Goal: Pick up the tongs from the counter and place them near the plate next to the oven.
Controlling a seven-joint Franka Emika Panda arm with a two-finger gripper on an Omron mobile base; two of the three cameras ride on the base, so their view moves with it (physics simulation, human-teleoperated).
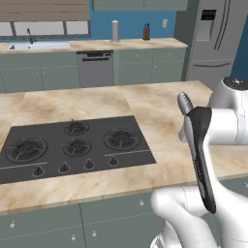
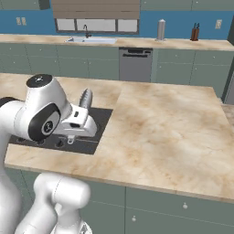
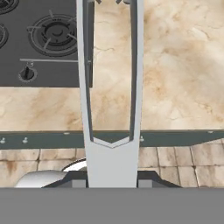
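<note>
**Tongs aloft, right of the cooktop**

Above the counter (image 1: 145,104), just right of the cooktop (image 1: 72,145), the gripper (image 3: 111,177) is clenched on the joined end of the tongs (image 3: 111,87), whose two arms run out ahead of it. Neither plate nor oven is visible from here, so I judge the carry comes next: keep the grip firm, hold the tongs clear of the cooktop, and move smoothly so they don't swing or slip

Smooth matt-grey metal tongs (image 3: 111,109); glossy veined marble counter (image 3: 175,78); matt-black cooktop (image 3: 39,43).
</note>
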